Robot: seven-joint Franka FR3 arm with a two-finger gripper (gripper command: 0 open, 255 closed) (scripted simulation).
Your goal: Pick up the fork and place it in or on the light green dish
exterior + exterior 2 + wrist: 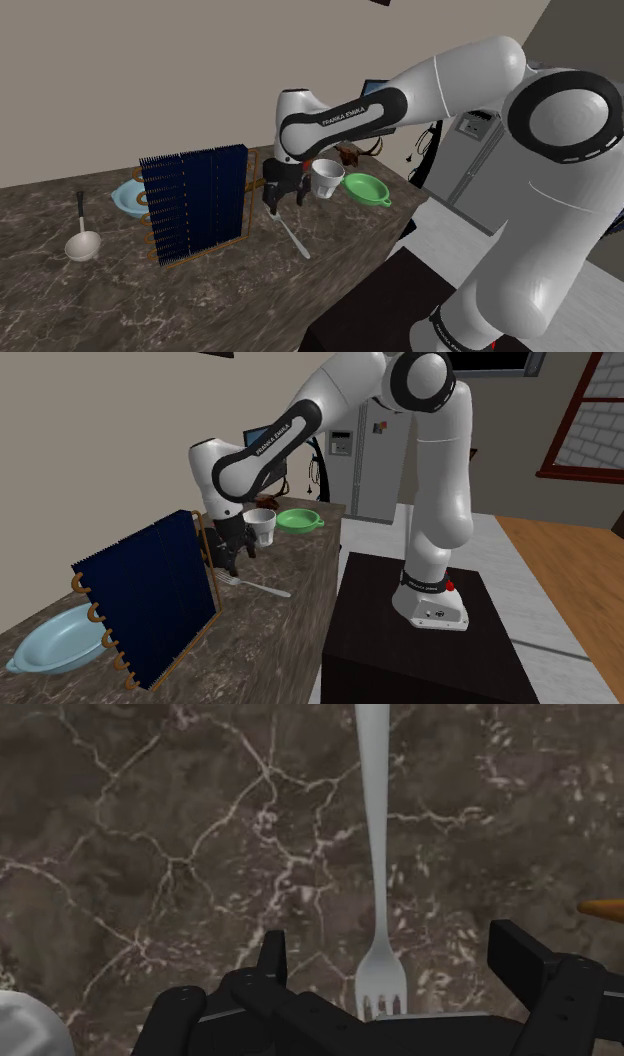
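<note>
Hovering low over the dark marbled worktop point(150, 854), the end effector point(395, 966) has its fingers point(272, 959) spread apart with nothing clamped. The fork point(378, 854) lies flat right below, tines between the fingers and handle running straight away from them.

My guess on handling: light, stiff, thin and pretty slick, so it could slip or pivot if pinched way out at one end. I'd grab the neck just behind the tines, or a bit up the handle, with the fingers going almost down to the surface.

Neighbours: a white mug point(326, 178) stands close beside the end effector, with the light green dish point(366, 187) just past it, so the mug is the thing to lift over. On the opposite side, a dark blue rack point(195, 205) stands near.
</note>
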